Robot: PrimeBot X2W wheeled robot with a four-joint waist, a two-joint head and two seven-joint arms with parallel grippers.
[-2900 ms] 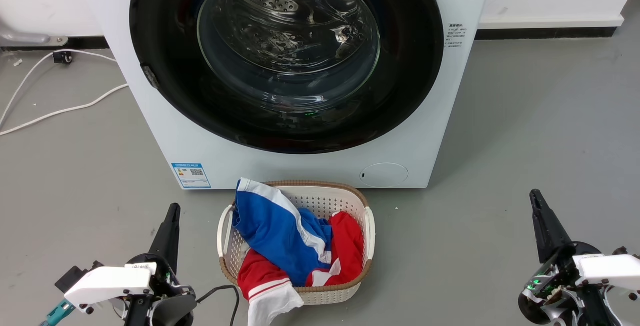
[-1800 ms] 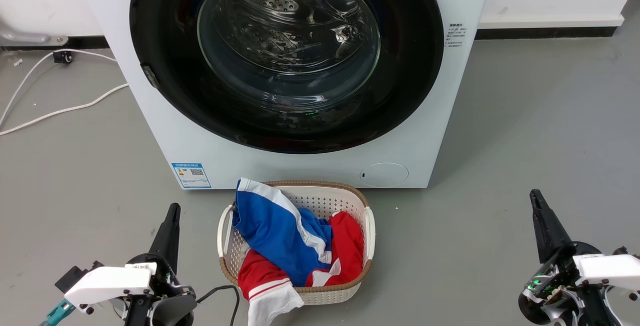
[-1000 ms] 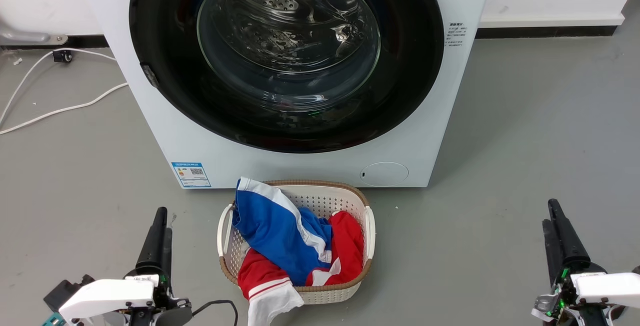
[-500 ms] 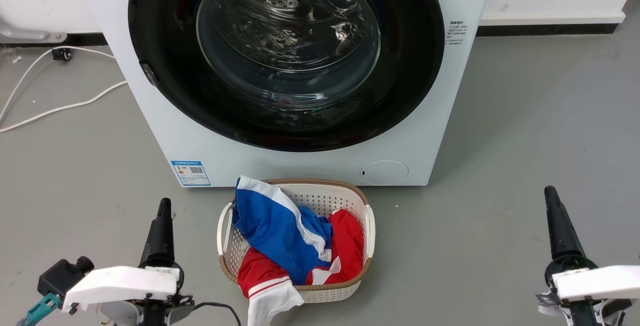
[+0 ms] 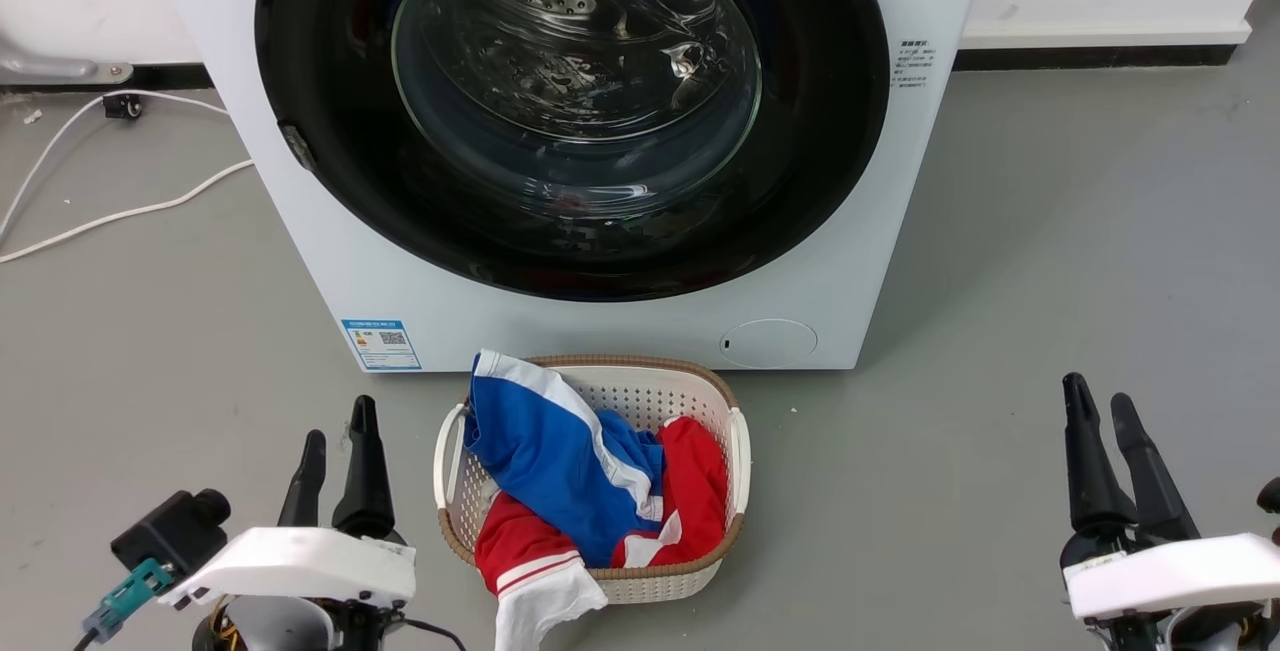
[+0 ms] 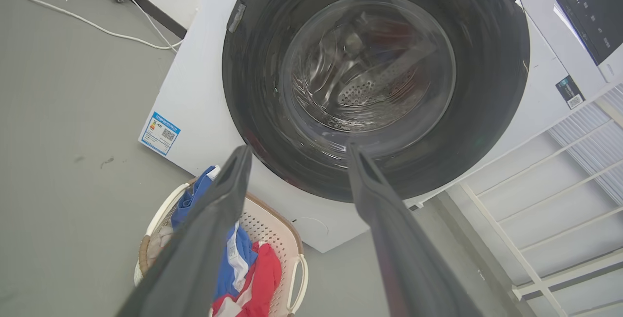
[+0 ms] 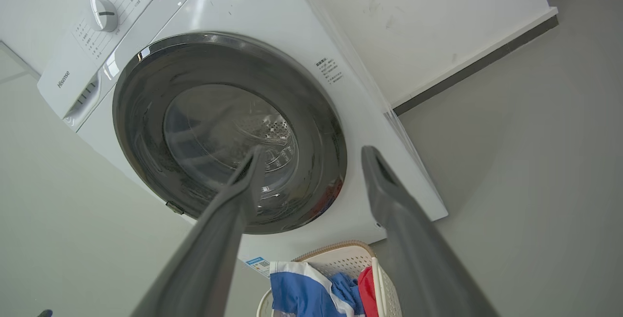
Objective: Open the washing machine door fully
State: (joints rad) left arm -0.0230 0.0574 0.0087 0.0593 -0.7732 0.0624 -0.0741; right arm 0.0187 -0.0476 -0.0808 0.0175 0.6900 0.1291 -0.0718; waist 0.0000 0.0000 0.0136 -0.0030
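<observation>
The fingers (image 5: 366, 476) of the left gripper (image 5: 338, 419) stood parted with nothing between them. Half a second earlier they had been pressed together as a single dark spike. The right gripper (image 5: 1096, 391) had made the same change: its fingers (image 5: 1086, 476) were spread and empty. Both grippers remained high above the floor (image 5: 1050, 231), one on each side of the laundry basket (image 5: 738, 451) and well apart from the washing machine (image 5: 330, 261).

Assessment: the parting of the fingers indicated preparation for a grasp. No contact with the machine had been made, and the task proper had not begun.

The washing machine door (image 5: 570, 111) was shut, seated flat against the machine front. Its glossy black face and bulging glass window pointed outward from the machine, toward the robot. The door was round and therefore had no long axis. The only feature breaking its symmetry was a small grey tab (image 5: 297, 147) on the rim, on the robot's left. This was probably the pull point. The hinge could not be seen.
</observation>
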